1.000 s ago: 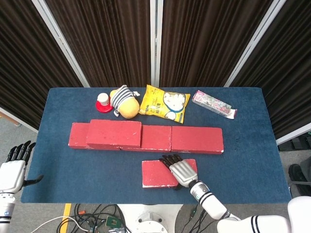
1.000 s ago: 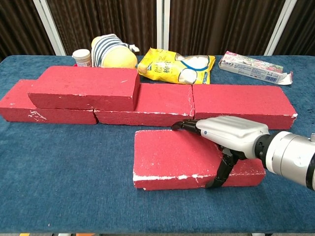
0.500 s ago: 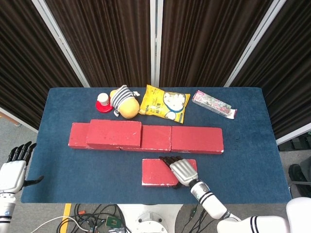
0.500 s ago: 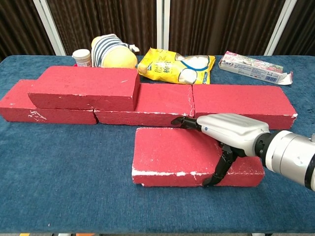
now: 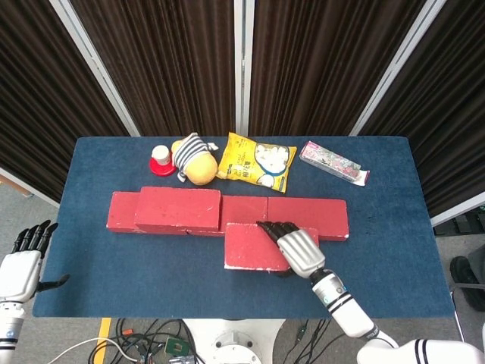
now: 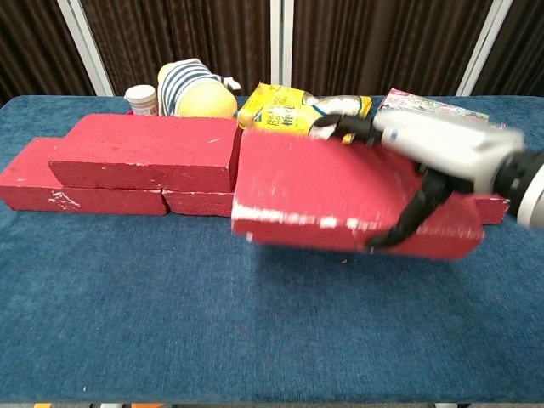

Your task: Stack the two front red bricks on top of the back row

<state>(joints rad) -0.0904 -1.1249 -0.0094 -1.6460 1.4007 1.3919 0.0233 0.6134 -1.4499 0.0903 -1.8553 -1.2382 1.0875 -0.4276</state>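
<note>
My right hand (image 6: 425,157) held the brick (image 6: 331,200) off the table (image 6: 255,340) — fingers (image 6: 340,127) over its far edge, thumb (image 6: 412,217) hooked under the near face. The chest view showed this plainly: the brick hung in mid-frame, tilted down toward the right, with blue cloth visible beneath it. It was blurred there, and so was the hand. From the head view I saw the same hand (image 5: 297,250) lying on the brick's (image 5: 254,246) right end, just below centre of the frame, but the lift could not be read from above; the brick only appeared to overlap the back row (image 5: 303,216) at its top edge.

The stacked brick (image 6: 144,151) sat left of centre in the chest view, on top of the row's left part; the head view showed it (image 5: 178,208) as a slightly raised slab.

My left hand (image 5: 23,262) appeared only in the head view, at the lower left corner, off the table, fingers spread and holding nothing.

Along the top of the table lay a plush toy (image 5: 193,161), a red-based cup (image 5: 161,159), a yellow bag (image 5: 258,161) and a tube box (image 5: 332,161) — the hand partly hid the last two in the chest view.
</note>
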